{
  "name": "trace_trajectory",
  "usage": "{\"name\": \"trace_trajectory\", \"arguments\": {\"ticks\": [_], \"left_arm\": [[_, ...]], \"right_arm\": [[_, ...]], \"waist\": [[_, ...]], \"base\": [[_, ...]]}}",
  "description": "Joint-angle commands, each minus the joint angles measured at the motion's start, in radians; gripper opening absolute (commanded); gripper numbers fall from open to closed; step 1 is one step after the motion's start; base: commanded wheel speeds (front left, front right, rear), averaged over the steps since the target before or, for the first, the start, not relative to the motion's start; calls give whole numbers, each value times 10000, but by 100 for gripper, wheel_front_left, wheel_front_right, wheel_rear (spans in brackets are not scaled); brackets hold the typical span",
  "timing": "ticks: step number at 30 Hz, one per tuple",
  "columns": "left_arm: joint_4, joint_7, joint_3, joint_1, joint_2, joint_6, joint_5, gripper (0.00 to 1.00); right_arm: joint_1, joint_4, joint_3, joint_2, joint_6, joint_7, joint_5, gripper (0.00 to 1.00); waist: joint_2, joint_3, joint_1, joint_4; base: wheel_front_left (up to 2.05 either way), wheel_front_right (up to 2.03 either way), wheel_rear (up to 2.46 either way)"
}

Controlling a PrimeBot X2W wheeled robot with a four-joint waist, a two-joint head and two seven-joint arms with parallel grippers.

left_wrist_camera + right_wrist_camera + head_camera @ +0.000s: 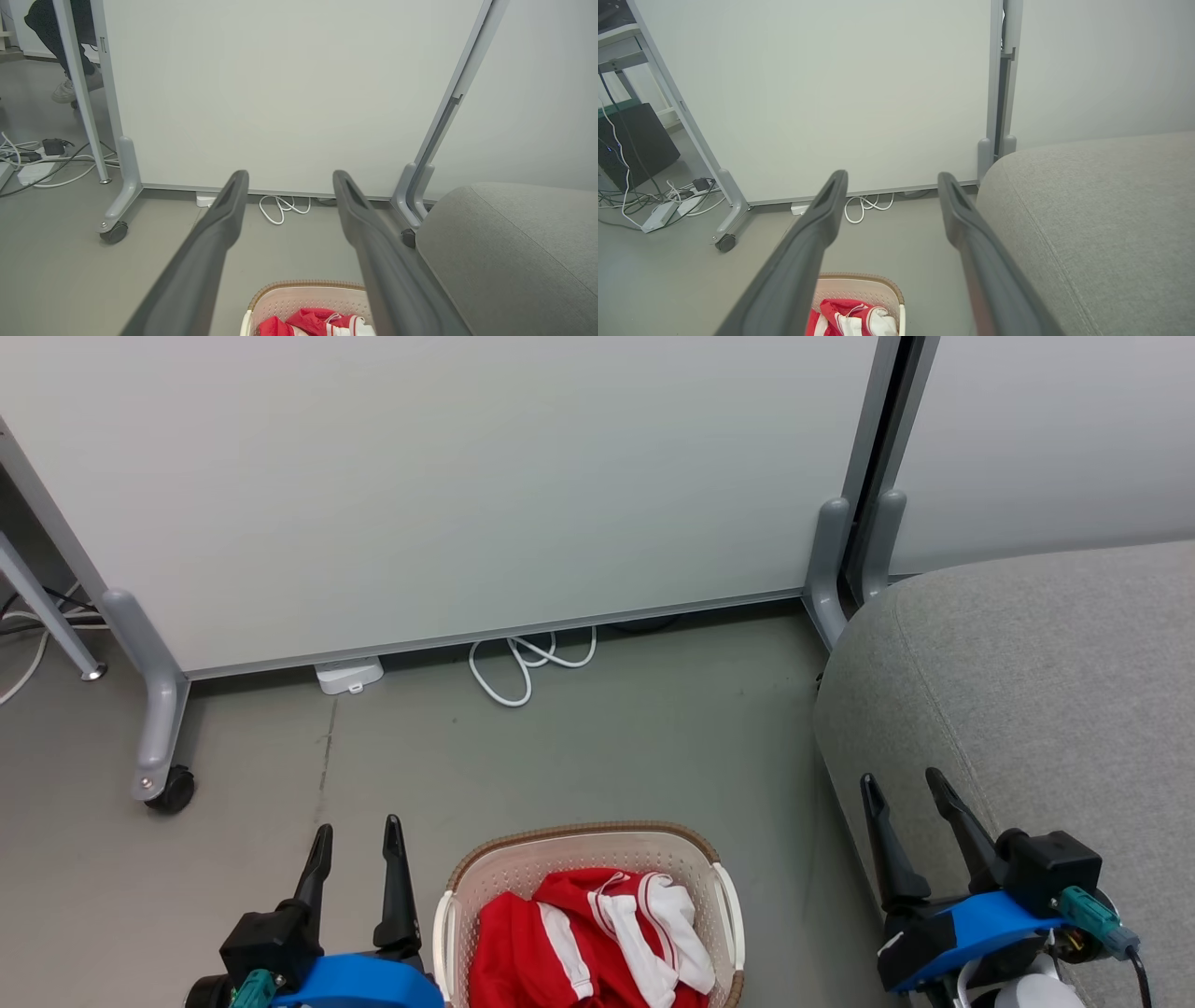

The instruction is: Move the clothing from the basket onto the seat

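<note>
The left end effector (358, 826) is at the lower left of the head view, jaws spread wide and empty. The right end effector (901, 777) is at the lower right, also wide open and empty, and shows against the rounded left edge of the seat (1046, 663).

Between the two, on the grey floor (579, 747), stands the basket (583, 829). It is an oval cream plastic basket with perforated sides and a brown rim. It sits just right of the left end effector and well left of the right one.

The clothing (579, 943) lies inside the basket. It is a crumpled heap of bright red fabric with white panels and stripes, filling most of the bottom. Neither end effector touches it.

The seat is a large light-grey upholstered cushion with a seam line, to the right of the basket, with a strip of floor between them.

Behind everything stands a pale partition panel (448, 476) on grey legs, one ending in a black caster (173, 791). A second panel (1055, 439) stands behind the seat. A looped white cable (527, 665) and a small white box (348, 674) lie at the panel's foot.

In the left wrist view, a person's light shoe (63, 91) shows past the panel's edge, near more cables and a power strip (32, 173) on the floor.
</note>
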Motion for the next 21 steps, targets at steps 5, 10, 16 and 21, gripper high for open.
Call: {"name": "trace_trajectory", "arguments": {"ticks": [5,10,16,21], "left_arm": [[122,-47,-7,-2,28,-50,-92,100],[351,-31,-17,-278,30,1,-154,100],[1022,246,-229,-1035,85,-136,-82,100],[1949,565,-474,-2044,252,-280,70,100]], "right_arm": [[-187,-176,73,-59,4,54,-36,100],[-462,-409,241,-57,4,43,-19,100],[-1086,-746,440,-56,4,-18,17,100],[-1743,-927,679,-51,4,-163,156,100]], "waist": [[0,298,0,-80],[0,1033,0,-326],[0,2305,0,-814],[0,3579,0,-1355]], "base": [[0,0,0],[0,0,0],[0,0,0],[0,0,0]]}}
